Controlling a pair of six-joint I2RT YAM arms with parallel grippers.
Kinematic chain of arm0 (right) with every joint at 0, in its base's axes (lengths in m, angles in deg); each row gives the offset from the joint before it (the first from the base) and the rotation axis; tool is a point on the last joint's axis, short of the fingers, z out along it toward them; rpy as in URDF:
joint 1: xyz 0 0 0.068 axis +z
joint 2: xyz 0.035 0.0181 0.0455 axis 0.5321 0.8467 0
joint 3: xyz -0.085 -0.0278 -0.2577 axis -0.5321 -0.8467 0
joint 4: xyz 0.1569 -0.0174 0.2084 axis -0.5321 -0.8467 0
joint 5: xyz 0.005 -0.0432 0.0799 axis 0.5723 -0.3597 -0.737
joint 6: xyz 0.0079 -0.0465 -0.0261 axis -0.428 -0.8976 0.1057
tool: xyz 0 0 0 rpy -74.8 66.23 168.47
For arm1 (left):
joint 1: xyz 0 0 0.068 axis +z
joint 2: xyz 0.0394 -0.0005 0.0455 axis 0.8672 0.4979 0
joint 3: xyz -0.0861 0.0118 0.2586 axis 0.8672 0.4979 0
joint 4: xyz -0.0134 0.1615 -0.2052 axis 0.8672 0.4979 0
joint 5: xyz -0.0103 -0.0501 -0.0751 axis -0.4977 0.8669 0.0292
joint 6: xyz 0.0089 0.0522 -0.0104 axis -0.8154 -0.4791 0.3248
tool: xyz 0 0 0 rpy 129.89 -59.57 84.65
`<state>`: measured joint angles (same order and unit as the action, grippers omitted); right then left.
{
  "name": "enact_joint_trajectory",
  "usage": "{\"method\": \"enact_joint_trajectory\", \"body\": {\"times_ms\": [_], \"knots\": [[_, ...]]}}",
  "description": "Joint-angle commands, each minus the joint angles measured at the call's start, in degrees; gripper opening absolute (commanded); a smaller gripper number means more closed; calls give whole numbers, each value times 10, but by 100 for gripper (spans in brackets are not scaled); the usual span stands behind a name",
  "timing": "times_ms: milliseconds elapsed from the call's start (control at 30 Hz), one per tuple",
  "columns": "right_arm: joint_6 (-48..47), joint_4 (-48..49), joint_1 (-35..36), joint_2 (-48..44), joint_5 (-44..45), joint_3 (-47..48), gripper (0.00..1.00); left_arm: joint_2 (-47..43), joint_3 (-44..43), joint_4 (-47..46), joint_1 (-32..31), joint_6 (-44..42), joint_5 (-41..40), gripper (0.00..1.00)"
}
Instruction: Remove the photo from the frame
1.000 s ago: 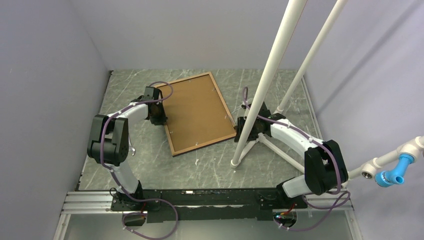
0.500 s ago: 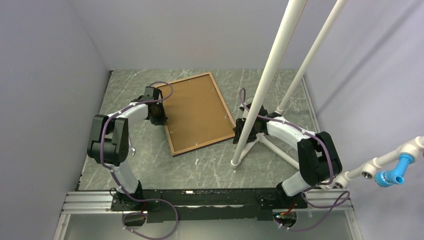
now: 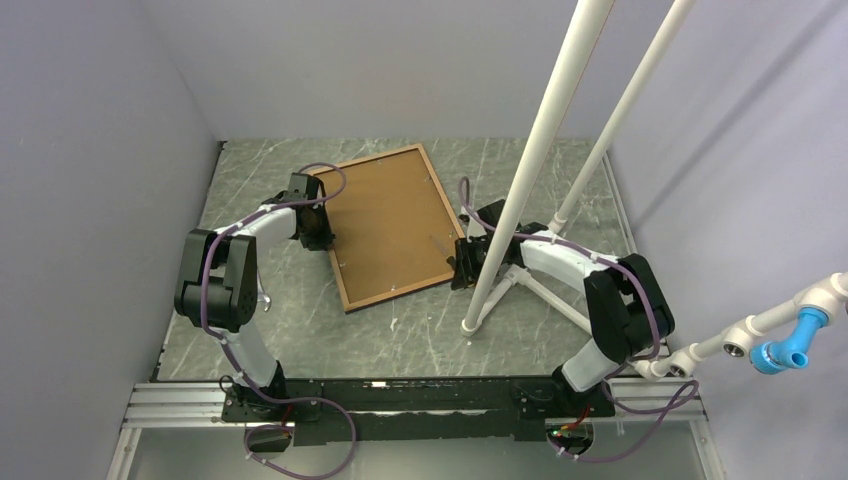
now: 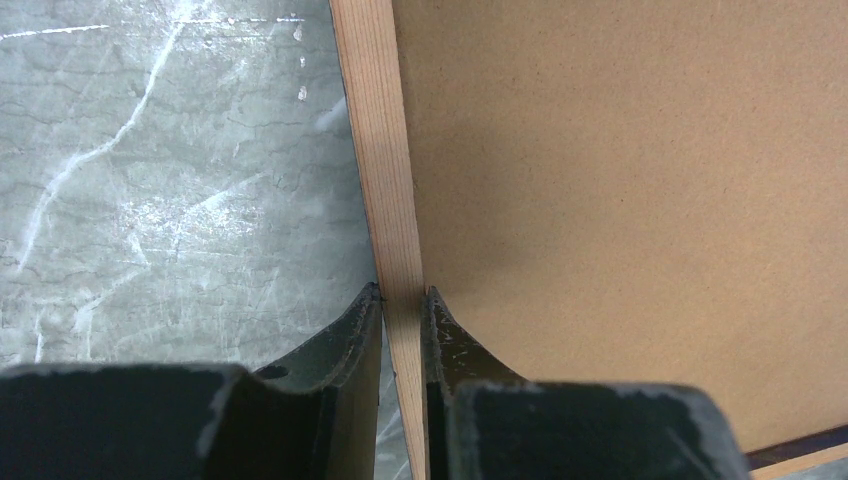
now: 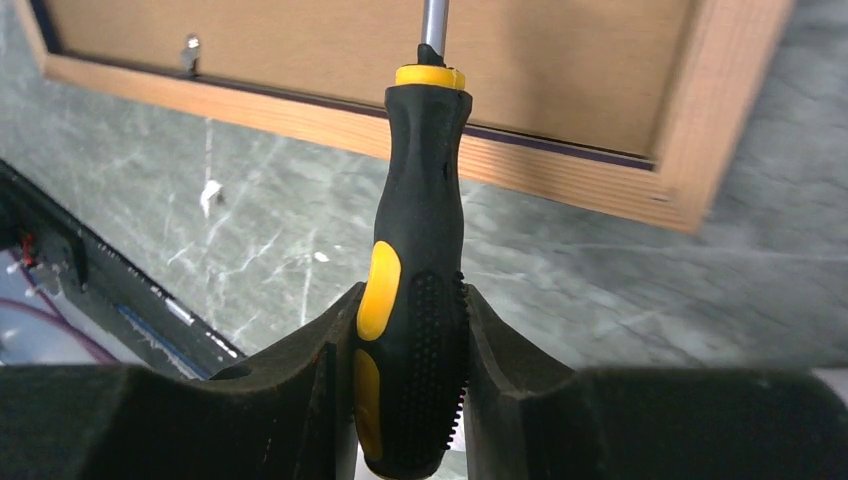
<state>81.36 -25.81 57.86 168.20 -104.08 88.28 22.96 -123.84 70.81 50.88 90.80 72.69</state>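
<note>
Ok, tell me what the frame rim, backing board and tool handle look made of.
Frame rim: pale, unfinished-looking wood, straight grain visible. Backing board: matte brown, probably fibreboard, fine speckled texture. Screwdriver handle: black and yellow, likely rubbery plastic, given its dotted grip pattern.

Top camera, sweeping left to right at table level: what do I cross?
left gripper → frame, brown back up, its left rim pinched by that gripper → right gripper, holding the screwdriver → blue fitting. The white poles overlap the right arm, so they are left out.
</note>
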Motion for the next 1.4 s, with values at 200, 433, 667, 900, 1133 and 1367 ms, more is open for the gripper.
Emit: {"method": "enact_joint_trajectory", "body": {"times_ms": [200, 433, 667, 900, 1133, 1367], "knots": [[13, 16, -3, -60, 53, 37, 0, 9, -2, 31, -5, -5, -1, 1], [5, -13, -15, -62, 72, 63, 0, -28, 10, 37, 14, 7, 43, 38], [4, -3, -15, -77, 53, 52, 0, -148, 44, 27, 55, 4, 108, 74], [25, 12, -16, -27, 30, 93, 0, -143, -18, 53, 81, 6, 166, 86], [43, 22, -17, 45, 18, 157, 0, 16, -143, 107, 91, 3, 158, 78], [46, 26, -27, 103, 14, 206, 0, 96, -178, 98, 91, -8, 140, 71]]}}
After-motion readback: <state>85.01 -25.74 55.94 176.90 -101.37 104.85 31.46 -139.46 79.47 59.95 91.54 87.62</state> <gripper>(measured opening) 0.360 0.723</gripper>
